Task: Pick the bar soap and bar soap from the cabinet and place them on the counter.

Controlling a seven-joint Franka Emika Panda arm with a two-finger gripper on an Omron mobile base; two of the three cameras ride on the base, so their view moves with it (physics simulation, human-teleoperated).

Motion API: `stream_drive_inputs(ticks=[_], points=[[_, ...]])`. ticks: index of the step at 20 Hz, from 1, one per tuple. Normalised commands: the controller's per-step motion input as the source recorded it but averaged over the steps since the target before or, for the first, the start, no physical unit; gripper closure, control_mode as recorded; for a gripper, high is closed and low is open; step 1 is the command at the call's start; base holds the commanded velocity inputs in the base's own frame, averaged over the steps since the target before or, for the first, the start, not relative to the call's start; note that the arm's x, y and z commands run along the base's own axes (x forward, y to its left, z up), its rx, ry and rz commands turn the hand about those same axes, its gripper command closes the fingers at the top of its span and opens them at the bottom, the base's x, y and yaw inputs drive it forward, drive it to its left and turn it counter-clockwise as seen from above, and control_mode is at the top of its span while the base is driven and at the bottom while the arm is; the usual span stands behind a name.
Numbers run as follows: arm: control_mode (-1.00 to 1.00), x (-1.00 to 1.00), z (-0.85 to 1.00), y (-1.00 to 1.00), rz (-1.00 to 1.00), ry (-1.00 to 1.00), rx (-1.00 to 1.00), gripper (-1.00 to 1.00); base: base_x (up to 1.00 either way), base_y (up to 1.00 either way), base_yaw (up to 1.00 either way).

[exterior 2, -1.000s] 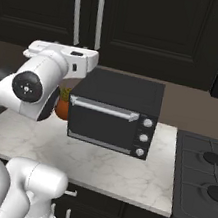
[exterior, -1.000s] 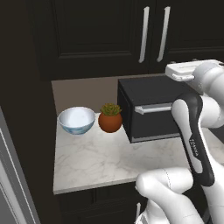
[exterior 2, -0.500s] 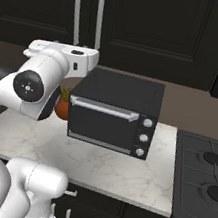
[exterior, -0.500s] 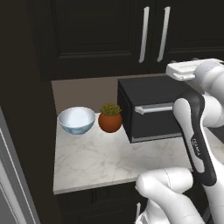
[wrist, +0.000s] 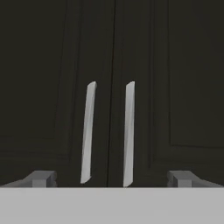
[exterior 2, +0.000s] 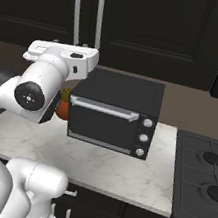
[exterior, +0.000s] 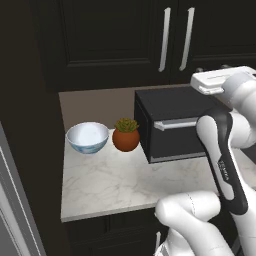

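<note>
Your wide-open, empty gripper (wrist: 112, 178) straddles both long silver bar handles (wrist: 88, 131) of the dark panelled cabinet (wrist: 175, 65), so closing risks catching both.

My kitchen is dim overall, with flat, even rendered light and no glare. The dark cabinet (exterior: 115, 45) swallows detail; only its handles (wrist: 89, 131) catch a pale sheen. The marble counter (exterior: 115, 185) is the brightest surface, with soft shadows under the toaster oven (exterior 2: 115, 114) and bowl (exterior: 87, 138). The hand view looks slightly soft and grainy; the edges stay undistorted.
</note>
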Motion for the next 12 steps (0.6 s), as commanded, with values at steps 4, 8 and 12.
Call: stream_drive_inputs(ticks=[4, 8, 12], points=[[-1.00, 0.00, 0.00, 0.00, 0.00, -0.02, 0.00, -1.00, 0.00, 0.00, 0.00], [-1.00, 0.00, 0.00, 0.00, 0.00, 0.00, 0.00, -1.00, 0.00, 0.00, 0.00], [-1.00, 0.01, 0.00, 0.00, 0.00, 0.00, 0.02, -1.00, 0.00, 0.00, 0.00]])
